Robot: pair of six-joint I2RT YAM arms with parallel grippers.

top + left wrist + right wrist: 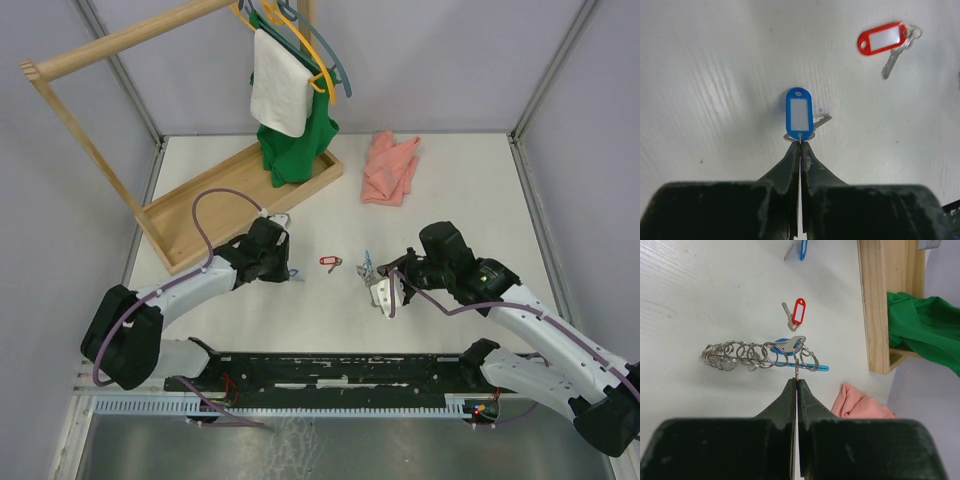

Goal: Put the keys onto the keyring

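Where the white table point(470, 210) carries the wooden rack point(190, 220) and pink cloth point(390, 168), you see 2 closed grippers. Right gripper point(797, 381): jaws pinched on 1 loop of the keyring point(755, 355), a silver key point(791, 343) and blue tag lying against its coils. Left gripper point(800, 145): jaws clamped on the blue-tagged key point(799, 114). Red-tagged key point(882, 39): loose on the table between the 2 grippers, touching neither.
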